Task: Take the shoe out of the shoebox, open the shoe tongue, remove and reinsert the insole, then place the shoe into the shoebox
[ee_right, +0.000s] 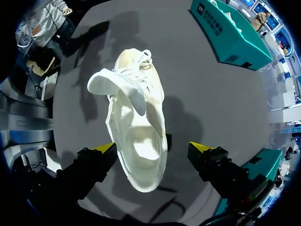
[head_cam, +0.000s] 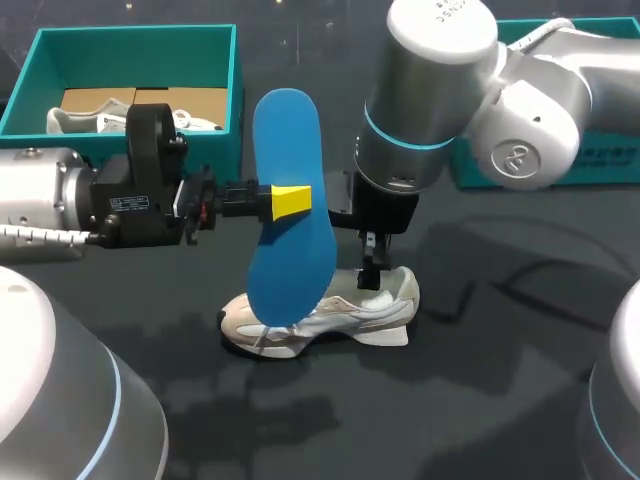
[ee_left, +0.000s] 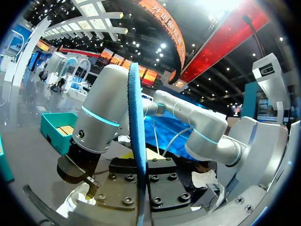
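A blue insole (head_cam: 290, 210) hangs upright above the table, with my left gripper (head_cam: 290, 201) shut on its middle. In the left wrist view the insole (ee_left: 137, 141) shows edge-on between the gripper's jaws. Below it a white shoe (head_cam: 325, 315) lies on the dark table, toe toward the left. My right gripper (head_cam: 372, 272) hovers over the shoe's heel, open. In the right wrist view the shoe (ee_right: 136, 141) lies under that gripper (ee_right: 153, 150), its tongue (ee_right: 110, 82) pulled up and its opening bare; the yellow fingertips (ee_right: 106, 148) stand wide on either side without touching.
A teal shoebox (head_cam: 140, 50) at the back left holds another white shoe (head_cam: 85, 120) on brown card. A second teal box (head_cam: 570, 155) stands at the back right behind my right arm. The dark tabletop (head_cam: 480, 350) lies bare in front of the shoe.
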You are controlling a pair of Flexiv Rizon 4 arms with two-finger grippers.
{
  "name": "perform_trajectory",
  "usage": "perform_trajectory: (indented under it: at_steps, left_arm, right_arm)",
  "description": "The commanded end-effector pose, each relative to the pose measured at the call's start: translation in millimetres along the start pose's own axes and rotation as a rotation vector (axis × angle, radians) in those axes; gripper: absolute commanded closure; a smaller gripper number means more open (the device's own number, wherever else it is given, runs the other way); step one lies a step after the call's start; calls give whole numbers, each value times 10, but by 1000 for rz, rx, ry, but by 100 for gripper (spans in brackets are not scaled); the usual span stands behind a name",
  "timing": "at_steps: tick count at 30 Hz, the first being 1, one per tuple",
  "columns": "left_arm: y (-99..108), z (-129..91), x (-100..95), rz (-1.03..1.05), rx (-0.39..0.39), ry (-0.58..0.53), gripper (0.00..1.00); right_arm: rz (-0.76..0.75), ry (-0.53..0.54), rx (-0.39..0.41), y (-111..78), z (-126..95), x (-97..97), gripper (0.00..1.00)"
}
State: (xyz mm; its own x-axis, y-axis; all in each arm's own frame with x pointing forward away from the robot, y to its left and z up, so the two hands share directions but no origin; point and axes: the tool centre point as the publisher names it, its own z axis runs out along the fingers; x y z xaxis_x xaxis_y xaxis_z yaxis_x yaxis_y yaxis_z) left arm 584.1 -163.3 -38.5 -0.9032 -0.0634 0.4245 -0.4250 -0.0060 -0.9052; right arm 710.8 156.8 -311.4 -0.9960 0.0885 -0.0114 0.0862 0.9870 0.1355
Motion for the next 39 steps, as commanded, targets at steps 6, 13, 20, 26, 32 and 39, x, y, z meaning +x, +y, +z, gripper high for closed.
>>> perform_trajectory:
  at_steps: [6, 13, 20, 26, 32, 39]
  left_arm:
    - [0, 26, -3, 0, 2, -1, 100]
    - [0, 26, -3, 0, 2, -1, 100]
    - [0, 26, -3, 0, 2, -1, 100]
    - [0, 26, -3, 0, 2, -1, 100]
    - [0, 26, -3, 0, 2, -1, 100]
    - [0, 26, -3, 0, 2, -1, 100]
  right_arm:
    - [-10, 8, 37, 191, 227, -88, 0]
    - [-22, 5, 29, 231, 348, -134, 4]
    - [-45, 6, 18, 238, 487, -138, 27]
    - [-57, 20, 10, 213, 555, -127, 31]
    - [-47, 47, 18, 181, 604, -109, 41]
    - [-45, 74, 23, 170, 656, -83, 60]
